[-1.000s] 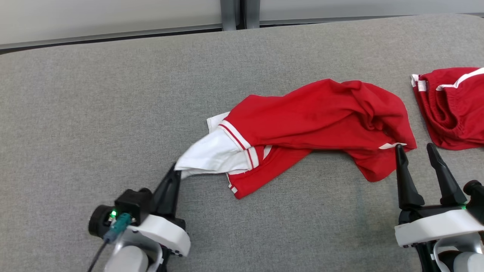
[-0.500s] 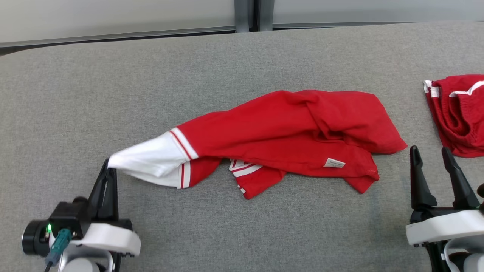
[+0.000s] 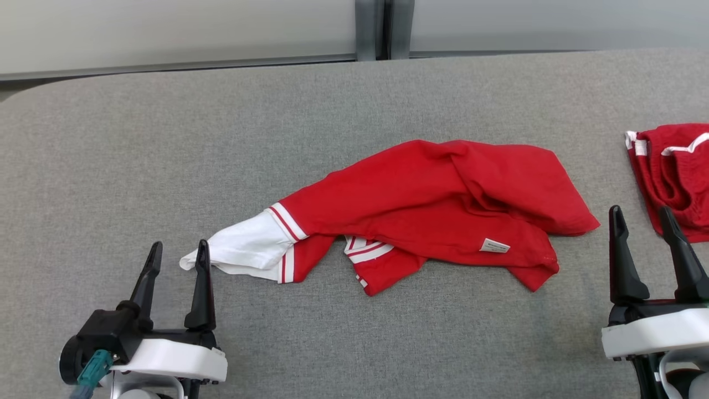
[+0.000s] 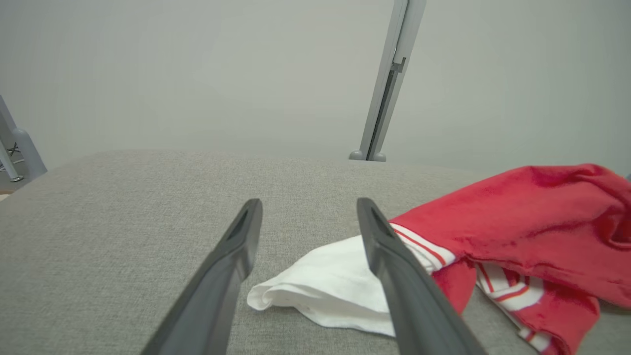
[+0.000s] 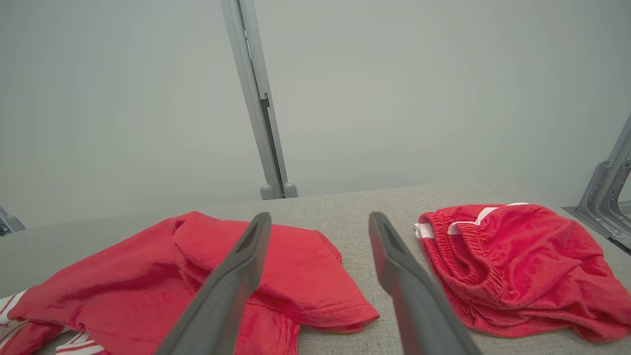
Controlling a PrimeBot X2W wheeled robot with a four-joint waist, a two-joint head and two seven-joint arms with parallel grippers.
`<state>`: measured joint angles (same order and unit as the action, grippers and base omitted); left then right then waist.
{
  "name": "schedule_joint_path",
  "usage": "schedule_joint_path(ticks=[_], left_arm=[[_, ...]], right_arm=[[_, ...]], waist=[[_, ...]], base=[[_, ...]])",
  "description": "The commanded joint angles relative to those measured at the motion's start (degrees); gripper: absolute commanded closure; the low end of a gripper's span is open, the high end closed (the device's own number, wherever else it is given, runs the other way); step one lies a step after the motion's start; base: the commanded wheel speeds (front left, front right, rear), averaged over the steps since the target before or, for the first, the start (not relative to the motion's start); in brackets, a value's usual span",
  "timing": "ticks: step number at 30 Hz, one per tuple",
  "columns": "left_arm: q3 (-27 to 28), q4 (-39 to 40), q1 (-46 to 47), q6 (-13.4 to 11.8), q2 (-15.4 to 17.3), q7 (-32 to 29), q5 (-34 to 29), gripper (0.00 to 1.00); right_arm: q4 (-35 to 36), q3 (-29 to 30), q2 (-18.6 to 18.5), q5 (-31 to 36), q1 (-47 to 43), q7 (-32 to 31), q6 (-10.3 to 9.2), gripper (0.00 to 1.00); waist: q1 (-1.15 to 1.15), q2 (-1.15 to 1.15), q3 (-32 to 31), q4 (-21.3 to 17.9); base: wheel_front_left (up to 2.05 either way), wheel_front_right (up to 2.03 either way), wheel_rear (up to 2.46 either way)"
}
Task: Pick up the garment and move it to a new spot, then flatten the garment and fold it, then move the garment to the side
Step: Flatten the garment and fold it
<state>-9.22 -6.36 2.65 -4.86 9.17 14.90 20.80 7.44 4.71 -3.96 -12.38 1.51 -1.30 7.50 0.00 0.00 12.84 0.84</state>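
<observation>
Garment point(image 3: 432, 210) is seen crumpled in the middle of the table point(image 3: 166, 138), the left gripper point(image 3: 179, 248) and the right gripper point(image 3: 638, 213) are spread and empty, and worse bunching may be caused if only the white sleeve point(image 3: 243, 252) is pulled.

Could read nothing for certain. Spotted a small white label point(image 3: 494, 245) on the red garment point(image 3: 443, 188), near its lower right edge; made out only faint print, too tiny to decipher.

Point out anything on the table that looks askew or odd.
The red shirt lies bunched and twisted, not flat: its white sleeve trails out toward the open left claw, and a sewn label shows, so part seems turned inside out.
</observation>
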Motion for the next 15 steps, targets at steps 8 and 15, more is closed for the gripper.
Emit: schedule_joint_path(ticks=[8,15], left_arm=[[1.1,2.8,-1.6,-0.3,1.8,0.2,-1.8,0.0],[0.8,2.4,-3.5,-0.7,2.3,-0.9,-1.4,0.0]], right_arm=[[1.3,-2.6,-1.1,0.8,-2.6,-2.0,-0.02,0.0],[1.4,-3.6,-1.1,0.1,-4.6,-2.7,-0.02,0.0]], waist=[[0.0,0.0,-4.2,-0.5],[0.0,0.0,-5.7,-1.1]], base=[[0.0,0.0,0.0],[0.0,0.0,0.0]])
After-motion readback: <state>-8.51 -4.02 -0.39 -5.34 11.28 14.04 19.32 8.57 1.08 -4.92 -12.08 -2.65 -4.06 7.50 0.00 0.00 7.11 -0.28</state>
